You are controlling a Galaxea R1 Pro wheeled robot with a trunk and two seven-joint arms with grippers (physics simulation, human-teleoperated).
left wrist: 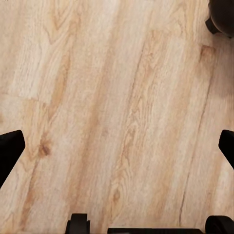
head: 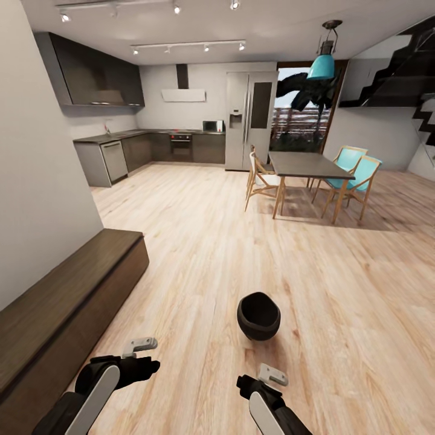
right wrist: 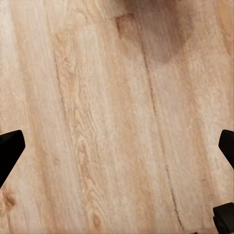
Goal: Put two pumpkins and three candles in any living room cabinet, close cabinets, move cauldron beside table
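Cauldron [head: 258,315], matte black, sits on the wood floor [head: 338,284] tilted, mouth facing up and toward the robot, just ahead of the right gripper [head: 266,379] and apart from it. Cabinet [head: 60,314], long, low, dark brown, runs along the wall at left, fronts shut as far as can be seen. Left gripper [head: 144,355] hangs over bare floor near the cabinet's front edge, holding nothing. Both wrist views: fingertips far apart at the frame sides w/ only floor planks between, so both grippers wide open, empty. Left wrist view also catches a dark rounded edge in one corner, prob. the cauldron [left wrist: 223,15]. Farther back: dining table [head: 305,164] w/ chairs [head: 355,175], fridge [head: 249,119], grey kitchen units [head: 145,151].
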